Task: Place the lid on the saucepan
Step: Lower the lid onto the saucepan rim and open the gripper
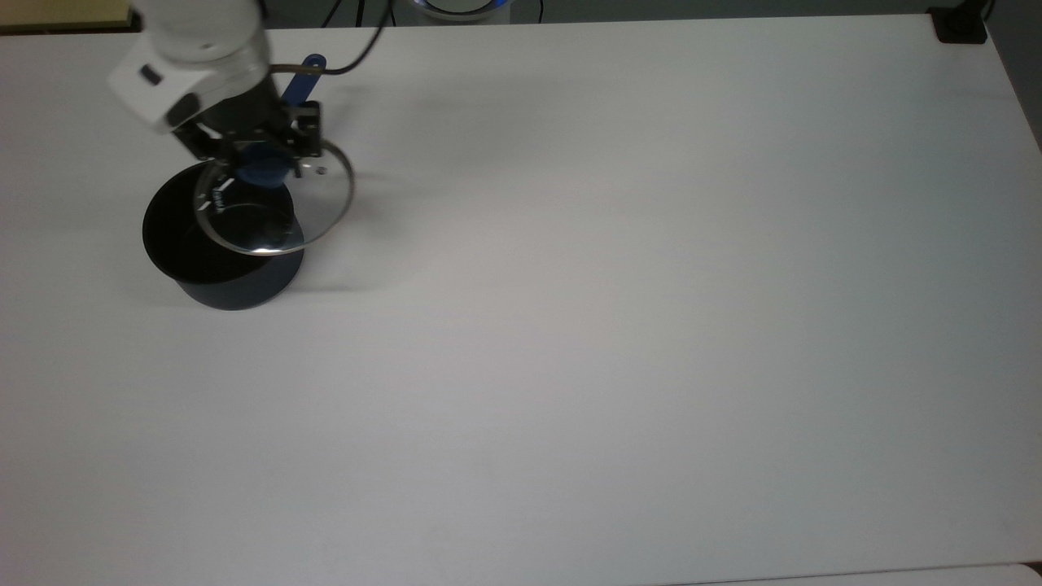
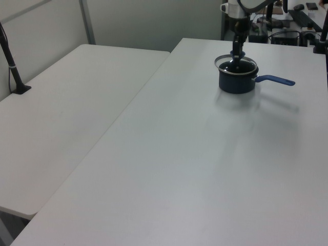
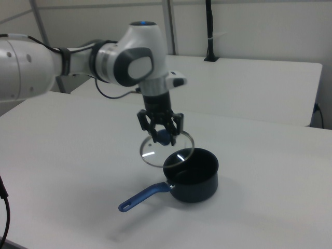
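Jaws of the gripper (image 1: 262, 165) are clamped on the blue knob (image 3: 163, 137) of the lid (image 1: 277, 205), one on each side, with the white arm (image 3: 78, 62) reaching in from the right view's left.

1. Counter (image 1: 651, 325): white, flat, carries the pan.
2. Pan (image 1: 224, 244): dark, with a black inside, standing upright on the counter near the top view's left edge. Its blue handle (image 3: 142, 197) points toward the right view's lower left.
3. Lid: clear glass with a steel rim, held in the air above the pan and apart from it. In the top view it overlaps the pan's upper right rim and juts past it toward the top view's right. In the left view it hangs tilted just above the pan's mouth (image 2: 237, 66).
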You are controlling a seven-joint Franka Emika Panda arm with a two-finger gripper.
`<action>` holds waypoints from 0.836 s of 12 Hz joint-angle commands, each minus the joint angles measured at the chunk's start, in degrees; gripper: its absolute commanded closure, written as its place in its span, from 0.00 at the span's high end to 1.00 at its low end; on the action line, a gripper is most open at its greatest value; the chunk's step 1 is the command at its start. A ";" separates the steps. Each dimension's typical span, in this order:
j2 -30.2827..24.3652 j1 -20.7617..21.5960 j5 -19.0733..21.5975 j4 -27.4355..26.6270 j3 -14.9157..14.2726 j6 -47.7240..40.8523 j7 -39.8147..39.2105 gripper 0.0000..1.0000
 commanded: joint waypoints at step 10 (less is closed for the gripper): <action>6.99 -3.16 -0.12 5.44 -2.61 3.97 -5.52 0.40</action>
